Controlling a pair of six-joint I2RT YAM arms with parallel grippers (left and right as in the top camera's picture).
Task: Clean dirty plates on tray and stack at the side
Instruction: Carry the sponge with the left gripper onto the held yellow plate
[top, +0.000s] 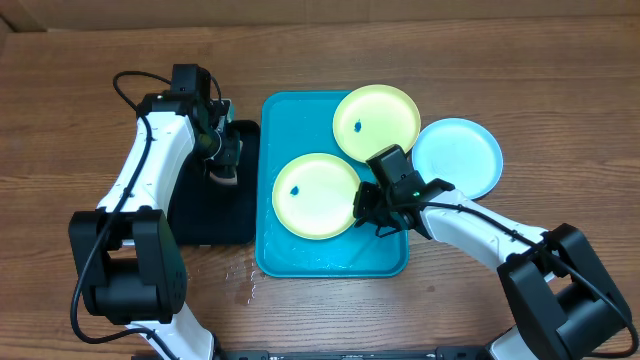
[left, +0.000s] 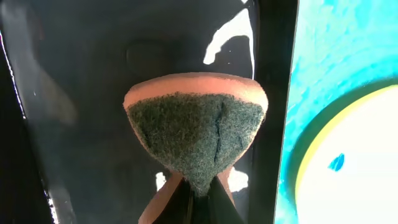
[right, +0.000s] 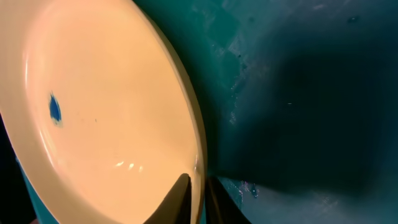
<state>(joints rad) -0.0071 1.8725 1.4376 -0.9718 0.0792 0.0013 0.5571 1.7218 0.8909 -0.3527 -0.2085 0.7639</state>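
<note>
Pinched between the closed fingers of the right gripper (right: 198, 194) is the smooth rim of the near yellow-green plate (right: 93, 106), round, glossy, blue-specked, in the turquoise tray (top: 300, 262). Far right, a second yellow-green plate (top: 376, 122) overhangs the tray's corner beside the cyan plate (top: 457, 157). Leftward, the left gripper (left: 199, 196) clamps a coarse green-faced orange sponge (left: 196, 134) over the glossy black tray (top: 215, 215).

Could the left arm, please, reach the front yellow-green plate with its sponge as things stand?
Probably yes: the plate lies face up just beside the sponge, nothing between; the right fingers pinch only its opposite rim.
</note>
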